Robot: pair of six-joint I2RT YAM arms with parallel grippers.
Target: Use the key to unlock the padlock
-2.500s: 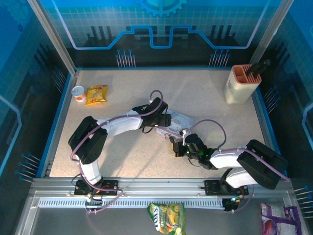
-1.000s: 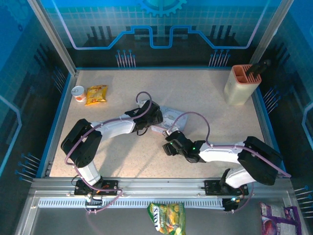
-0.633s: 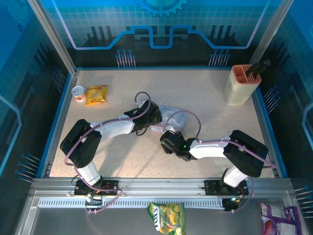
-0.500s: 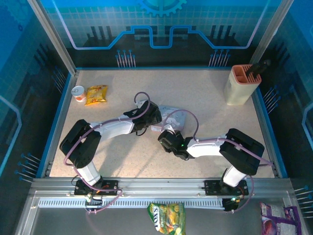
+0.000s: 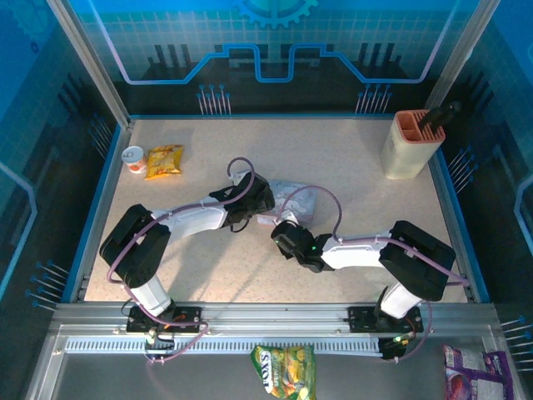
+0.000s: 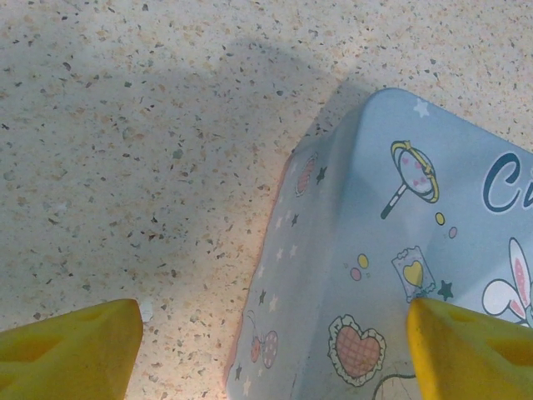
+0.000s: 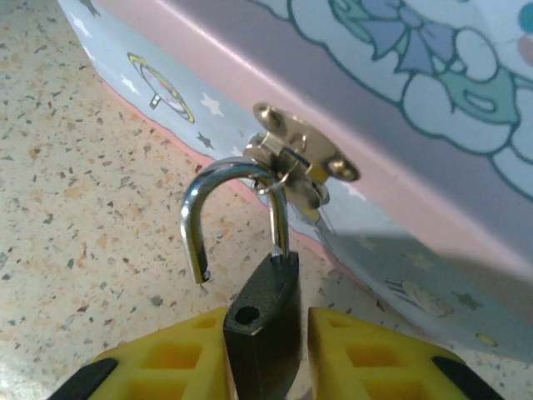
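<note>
The padlock (image 7: 260, 312), likely light and slick, hangs open from the hasp (image 7: 301, 158) of the tin (image 7: 416, 108), its flat body loose between the closing jaws of the right gripper (image 7: 266, 350). The left gripper (image 6: 271, 346) holds its jaws wide over the tin's corner.

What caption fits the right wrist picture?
Right gripper closes around a small dark padlock, silver shackle open, hooked through a metal clasp on a blue tin.

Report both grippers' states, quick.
Left gripper: open, over the tin corner.
Right gripper: closing on the padlock, its shackle open.
</note>
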